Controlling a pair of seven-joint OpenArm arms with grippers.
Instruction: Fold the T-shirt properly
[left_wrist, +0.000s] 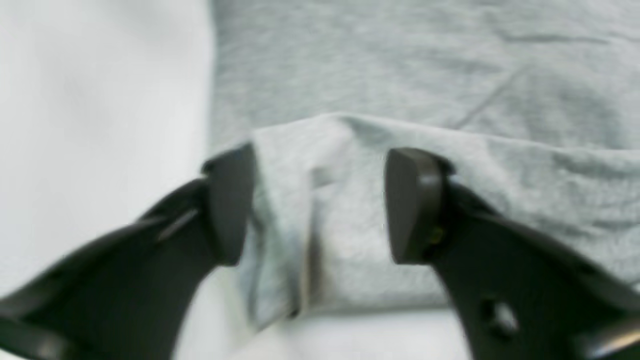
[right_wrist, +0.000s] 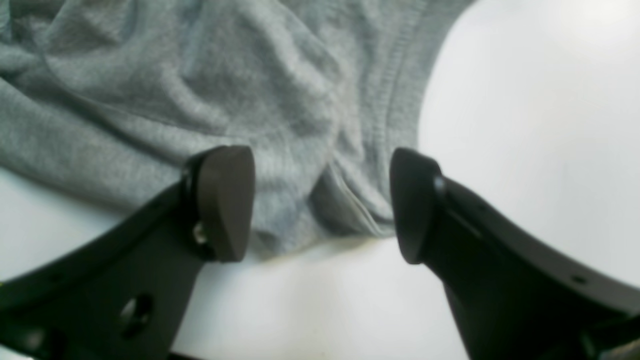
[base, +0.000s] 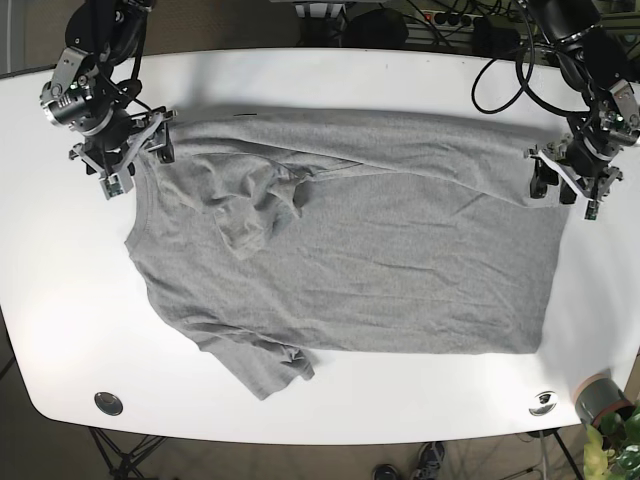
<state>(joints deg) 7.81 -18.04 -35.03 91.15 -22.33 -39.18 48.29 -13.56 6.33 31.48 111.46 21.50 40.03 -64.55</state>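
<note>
A grey T-shirt (base: 380, 250) lies spread on the white table (base: 330, 70). One sleeve is folded in over the chest (base: 255, 215) and the other sticks out at the front (base: 265, 365). My left gripper (left_wrist: 322, 205) is open, its jaws either side of a raised fold at the shirt's corner (left_wrist: 350, 165); in the base view it (base: 553, 180) is at the shirt's right edge. My right gripper (right_wrist: 320, 205) is open, its jaws either side of a bunched, ribbed edge of the shirt (right_wrist: 310, 150); in the base view it (base: 148, 150) is at the shirt's far left corner.
A round cup (base: 598, 398) and a green plant (base: 615, 445) stand past the table's front right corner. Two round fittings (base: 108, 402) (base: 543, 402) sit near the front edge. Cables (base: 500, 60) hang at the back right.
</note>
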